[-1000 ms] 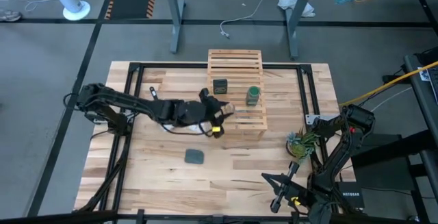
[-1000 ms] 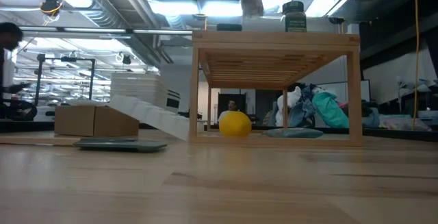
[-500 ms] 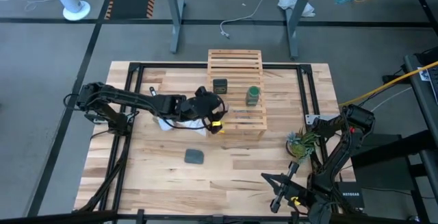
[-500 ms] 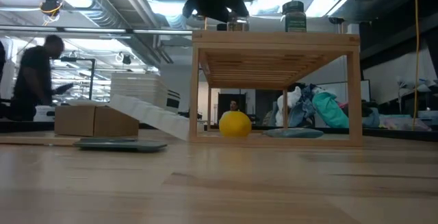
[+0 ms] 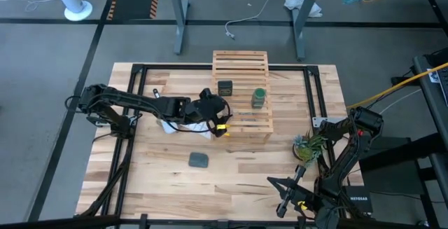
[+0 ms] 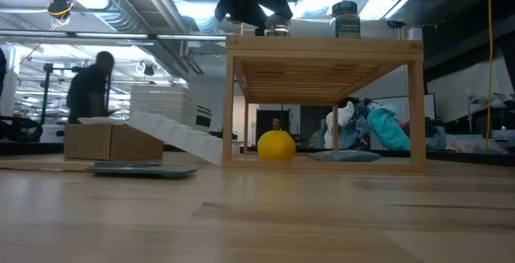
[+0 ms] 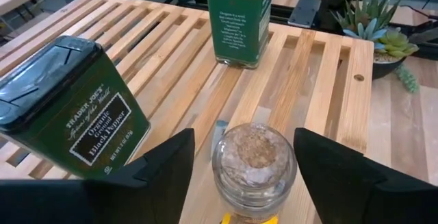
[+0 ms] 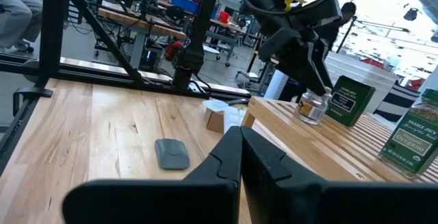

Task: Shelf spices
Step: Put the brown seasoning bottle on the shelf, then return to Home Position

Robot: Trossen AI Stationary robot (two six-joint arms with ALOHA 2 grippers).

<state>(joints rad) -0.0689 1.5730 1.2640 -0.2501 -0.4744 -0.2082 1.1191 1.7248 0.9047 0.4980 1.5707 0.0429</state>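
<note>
Clear jar (image 7: 254,161) stands upright on shelf (image 7: 321,80).

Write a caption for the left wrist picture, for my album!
Open left hand around the tiny clear jar on the wooden shelf, beside two green spice jars.

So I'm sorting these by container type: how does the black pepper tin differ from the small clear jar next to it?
The black pepper tin is boxy, dark green and opaque with a printed label; the small clear jar is round, see-through and shows pale brownish contents. The tin is clearly bigger. The jar sits between the open fingers of the left gripper; the tin stands clear of them. Both stand upright on the wooden shelf.
</note>
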